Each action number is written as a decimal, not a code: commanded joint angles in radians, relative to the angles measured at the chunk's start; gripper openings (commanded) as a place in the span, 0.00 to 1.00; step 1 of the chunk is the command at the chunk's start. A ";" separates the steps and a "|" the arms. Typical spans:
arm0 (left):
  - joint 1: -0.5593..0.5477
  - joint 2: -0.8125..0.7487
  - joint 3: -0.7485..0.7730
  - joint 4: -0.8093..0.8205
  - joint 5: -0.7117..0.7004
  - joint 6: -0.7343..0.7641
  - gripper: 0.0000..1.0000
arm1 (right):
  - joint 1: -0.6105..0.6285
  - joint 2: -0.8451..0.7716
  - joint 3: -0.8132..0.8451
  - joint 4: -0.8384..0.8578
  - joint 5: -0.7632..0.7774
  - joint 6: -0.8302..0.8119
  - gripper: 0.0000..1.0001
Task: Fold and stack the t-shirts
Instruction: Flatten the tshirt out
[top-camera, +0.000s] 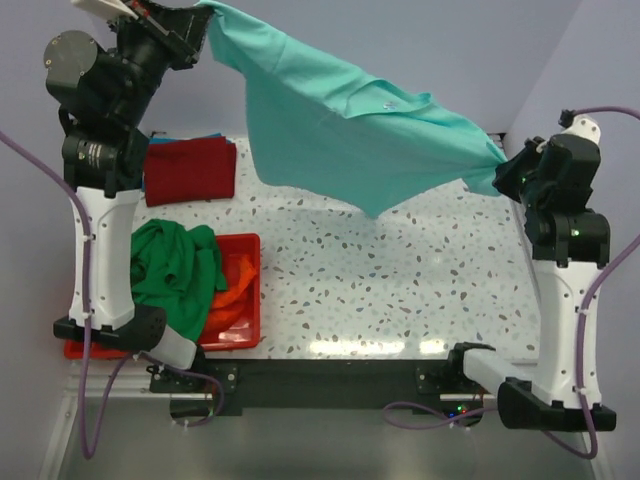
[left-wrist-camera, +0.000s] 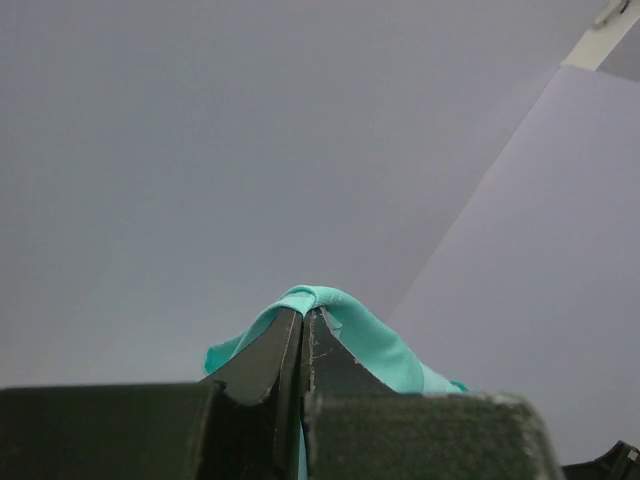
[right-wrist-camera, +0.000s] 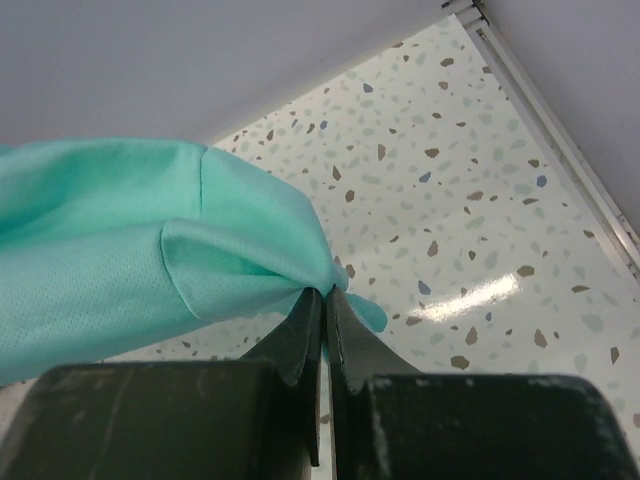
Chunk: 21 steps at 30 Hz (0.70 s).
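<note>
- Grips the teal t-shirt (top-camera: 340, 110) at 2 ends, fully clear of the desk (top-camera: 400, 290). Left hand (top-camera: 190, 30) clenched on a bunched edge and raised high; right hand (top-camera: 503, 172) clenched on another bunched edge, lower down.
- Shows the same in both wrist views: fingers pressed together, teal cloth folded over the tips.
- Runs the cloth's long axis from the left hand down and across to the right hand, sagging between the 2. Leaves 1 loose corner dangling below the span, about midway.
- Lies well below the left hand, toward that arm's base: a folded dark red t-shirt (top-camera: 190, 168) on top of a blue one, the latter likely the foot of the stack.
- Sits further toward the same base: a green t-shirt (top-camera: 175, 260) and an orange t-shirt (top-camera: 235, 290), heaped in a red bin (top-camera: 230, 343).
- Looks like the spreading step, with no fold made in the teal one yet.
- Probably calls for lowering both hands together with the span kept taut, so the dangling corner meets the bare desk beneath first.
- Puts the left hand nearer the dark red t-shirt, so better placed for stacking later.
</note>
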 joint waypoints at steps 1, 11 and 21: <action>0.010 -0.017 -0.021 0.130 -0.041 0.020 0.00 | 0.001 -0.052 0.038 -0.053 0.005 0.008 0.00; -0.028 0.032 -0.127 0.347 -0.036 0.039 0.00 | 0.001 -0.134 -0.079 -0.064 -0.023 0.063 0.00; -0.251 0.655 0.101 0.415 -0.122 0.173 0.03 | 0.000 -0.073 -0.493 0.043 0.040 0.146 0.00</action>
